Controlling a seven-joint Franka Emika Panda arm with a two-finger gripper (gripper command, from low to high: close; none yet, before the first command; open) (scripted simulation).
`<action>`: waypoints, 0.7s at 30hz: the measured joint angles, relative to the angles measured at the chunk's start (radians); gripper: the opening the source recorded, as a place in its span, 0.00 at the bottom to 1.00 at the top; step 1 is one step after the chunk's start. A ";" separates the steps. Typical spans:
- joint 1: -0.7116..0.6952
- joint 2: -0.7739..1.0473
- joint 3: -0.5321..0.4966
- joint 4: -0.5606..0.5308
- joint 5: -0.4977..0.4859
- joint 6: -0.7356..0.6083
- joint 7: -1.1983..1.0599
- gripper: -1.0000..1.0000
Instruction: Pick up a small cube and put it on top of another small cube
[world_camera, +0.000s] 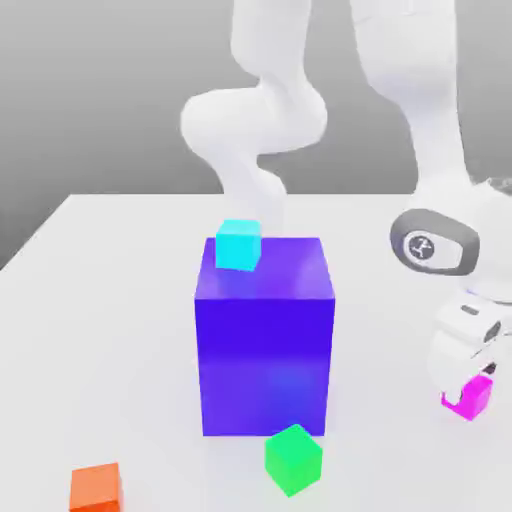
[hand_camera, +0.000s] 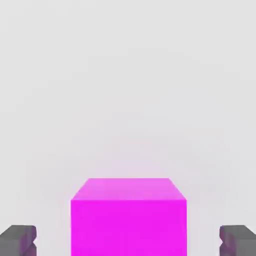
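Evidently lined up for grasp: gripper (hand_camera: 128, 245) astride magenta cube (hand_camera: 129, 227), fingers apart, gap on both sides, nothing held. Cube sits on table (world_camera: 110, 350), faces squared to fingers, presumably so closing pinches evenly. Big blue-purple block (world_camera: 264, 365) stands well apart.

A raised exterior camera looks from a distance across the white table (world_camera: 130, 330), facing the robot arm (world_camera: 255, 125) and angled down enough to show the top of the blue block (world_camera: 265, 340). The hand camera peers down at the tabletop from close range, near the pink cube (hand_camera: 129, 225), which both views share along with the table around it.
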 joint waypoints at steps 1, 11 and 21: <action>0.000 0.000 0.000 0.000 0.000 0.000 0.000 0.00; -0.098 -0.141 0.130 -0.038 0.148 -0.099 -0.112 0.00; -0.303 -0.268 0.060 -0.053 0.266 -0.209 -0.365 0.00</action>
